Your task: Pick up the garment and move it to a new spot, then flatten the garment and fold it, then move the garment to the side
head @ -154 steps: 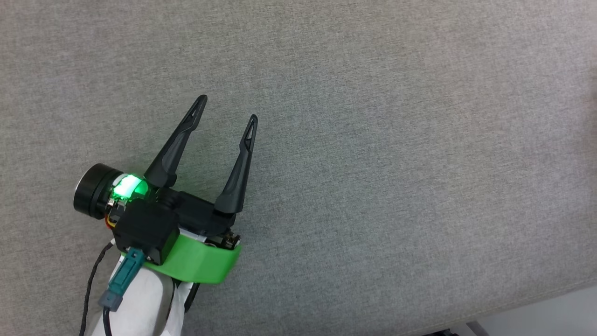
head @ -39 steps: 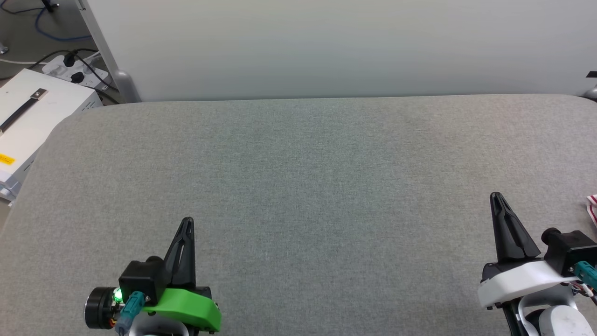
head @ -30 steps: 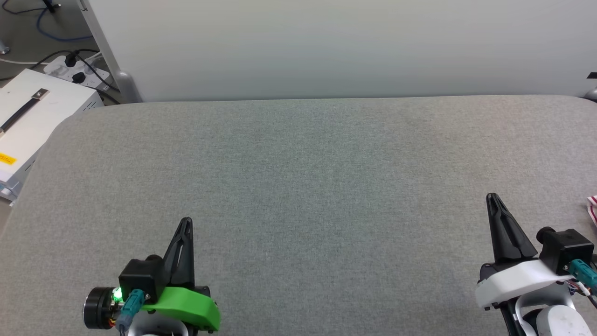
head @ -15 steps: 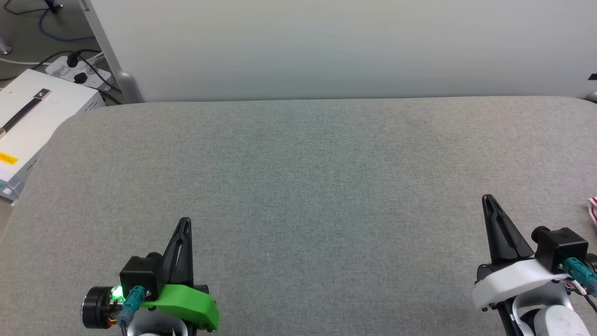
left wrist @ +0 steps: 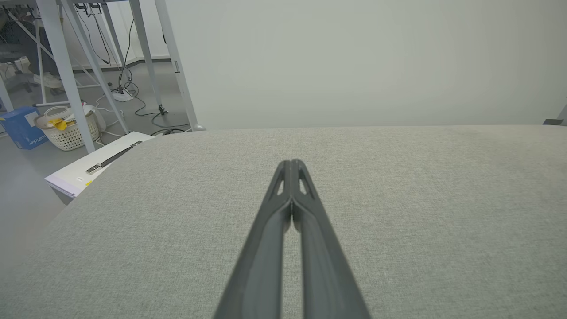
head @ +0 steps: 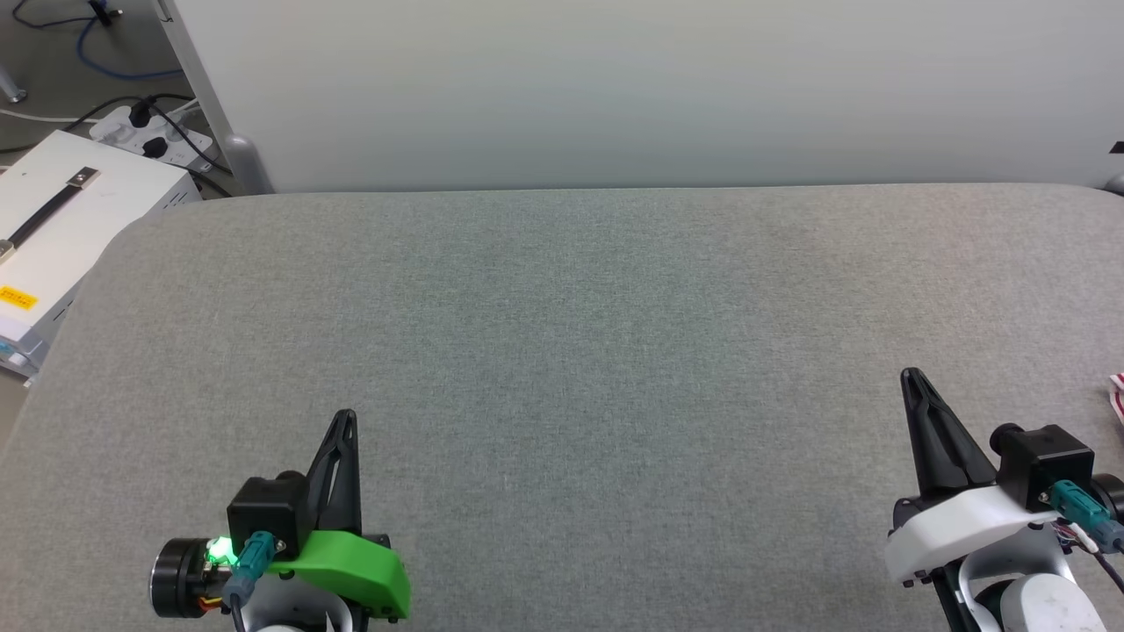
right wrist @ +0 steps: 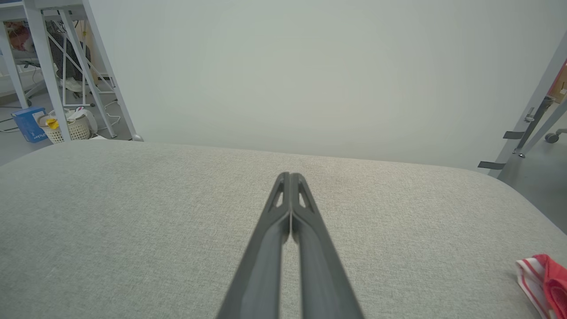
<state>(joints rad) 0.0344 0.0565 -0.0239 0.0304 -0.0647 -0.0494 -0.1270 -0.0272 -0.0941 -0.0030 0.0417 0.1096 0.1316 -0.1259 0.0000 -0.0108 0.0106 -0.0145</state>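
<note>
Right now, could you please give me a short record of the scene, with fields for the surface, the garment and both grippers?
surface: grey fabric table
garment: red with white striped trim, on the table's right side, mostly cut off by the frame
left gripper: shut, holding nothing
right gripper: shut, holding nothing, apart from the garment
beside table: white box, left

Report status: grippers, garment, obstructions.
Left gripper shut, empty; right gripper shut, empty. Garment lying at right end of gray surface, apart from both. Nothing seen between right gripper and garment.
</note>
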